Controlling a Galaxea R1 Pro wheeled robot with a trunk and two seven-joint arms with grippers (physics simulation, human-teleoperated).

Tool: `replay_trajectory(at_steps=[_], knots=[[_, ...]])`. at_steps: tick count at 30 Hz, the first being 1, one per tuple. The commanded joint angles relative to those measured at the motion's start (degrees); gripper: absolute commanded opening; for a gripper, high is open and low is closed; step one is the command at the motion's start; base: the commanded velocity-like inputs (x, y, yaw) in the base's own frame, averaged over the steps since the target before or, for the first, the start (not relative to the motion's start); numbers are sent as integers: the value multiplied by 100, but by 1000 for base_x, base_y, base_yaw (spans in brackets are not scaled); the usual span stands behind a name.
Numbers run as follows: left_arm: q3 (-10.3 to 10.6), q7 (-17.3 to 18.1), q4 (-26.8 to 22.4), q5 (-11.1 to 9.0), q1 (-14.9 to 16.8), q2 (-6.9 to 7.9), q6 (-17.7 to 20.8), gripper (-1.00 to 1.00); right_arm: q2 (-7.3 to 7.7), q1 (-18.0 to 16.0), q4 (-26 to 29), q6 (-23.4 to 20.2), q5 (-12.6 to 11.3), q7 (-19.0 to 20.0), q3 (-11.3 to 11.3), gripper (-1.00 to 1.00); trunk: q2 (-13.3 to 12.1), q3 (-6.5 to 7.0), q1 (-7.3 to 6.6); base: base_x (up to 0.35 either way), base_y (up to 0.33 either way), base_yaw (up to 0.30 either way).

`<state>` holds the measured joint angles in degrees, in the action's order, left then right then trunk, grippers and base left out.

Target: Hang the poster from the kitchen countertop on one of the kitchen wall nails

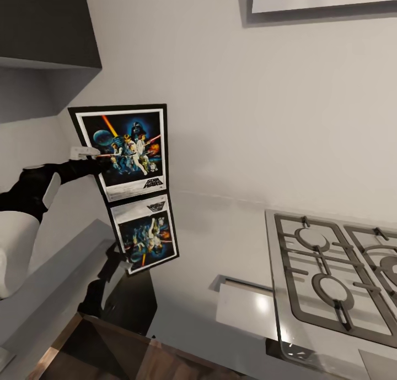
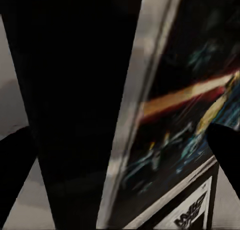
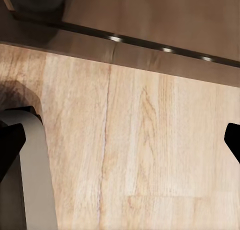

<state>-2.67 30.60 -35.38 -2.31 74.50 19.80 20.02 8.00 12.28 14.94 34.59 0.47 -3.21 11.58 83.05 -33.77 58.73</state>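
The left end effector (image 1: 92, 155) is pinching the portrait Star Wars poster with its black frame and thin white border (image 1: 128, 148) by its near side edge, holding it upright against the plain pale grey wall (image 1: 248, 104), its bottom edge still resting on the long glossy pale grey table (image 1: 220, 248). A mirror image of the print is showing in the glossy slab directly beneath the end effector. In the left wrist view the frame edge (image 2: 135, 115) is running between the two dark fingers (image 2: 225, 150), so the grip is looking firm.

No nail is visible to me on the wall from here; it may be hidden behind the poster or too small to tell. To hang it well, I judge the arm should be keeping the frame flat to the wall and easing it slowly, without twisting, so the pinched edge is not slipping.

Above the end effector the dark grey wall cabinet (image 1: 49, 22) is overhanging closely, limiting upward travel. Away from the end effector, across the poster, bare wall is lying open towards the built-in steel gas hob (image 1: 336, 270).

The right end effector (image 3: 120, 135) is hanging spread, holding nothing, over a pale wooden floor (image 3: 150, 155).
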Motion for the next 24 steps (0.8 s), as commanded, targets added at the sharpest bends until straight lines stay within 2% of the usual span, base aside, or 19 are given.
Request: replay_trajectory(at_steps=[1,8,12,15,24], knots=[[-8,25,-4,-24,3,-2,52,-100,0,3,9,4,6,-21,-7,100,3,-4,0,0,0,0],[14,43,-29,-24,3,5,46,-100,0,3,9,5,6,-21,-7,100,3,-4,0,0,0,0],[3,342,-66,-18,3,6,37,-100,0,3,9,5,6,-21,-7,100,3,-4,0,0,0,0],[-3,430,-72,-16,3,13,27,-100,0,3,9,4,6,-21,-7,100,3,-4,0,0,0,0],[-14,471,-66,-15,3,15,6,-100,0,3,9,7,6,-21,-7,100,3,-4,0,0,0,0]])
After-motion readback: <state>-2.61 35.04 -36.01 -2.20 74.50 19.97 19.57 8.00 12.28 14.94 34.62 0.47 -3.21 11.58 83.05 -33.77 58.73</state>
